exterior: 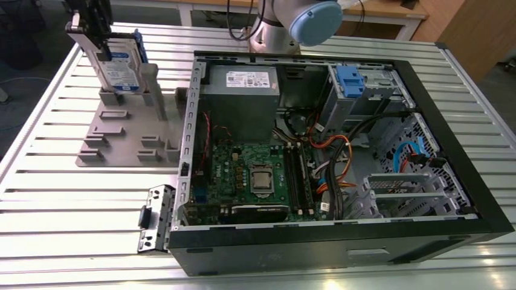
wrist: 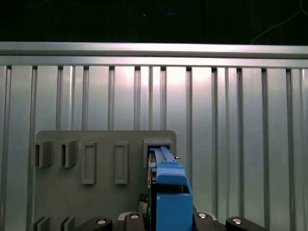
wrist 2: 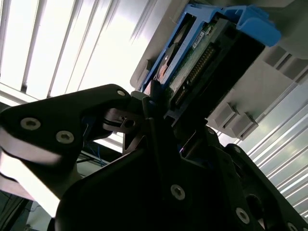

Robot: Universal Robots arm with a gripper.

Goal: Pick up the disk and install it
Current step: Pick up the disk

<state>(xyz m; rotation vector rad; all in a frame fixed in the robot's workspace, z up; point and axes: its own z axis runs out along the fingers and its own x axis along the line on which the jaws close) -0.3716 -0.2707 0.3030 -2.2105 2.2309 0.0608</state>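
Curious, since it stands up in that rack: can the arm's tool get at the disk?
Seemingly yes: the tool grips the top edge of the disk, which stands upright in the grey rack with nothing else over it.

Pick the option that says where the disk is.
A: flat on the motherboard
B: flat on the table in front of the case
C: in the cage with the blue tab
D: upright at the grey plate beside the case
D: in the exterior view the disk stands on edge at the grey plate, to the exterior view's left of the case, with the gripper at its top end.
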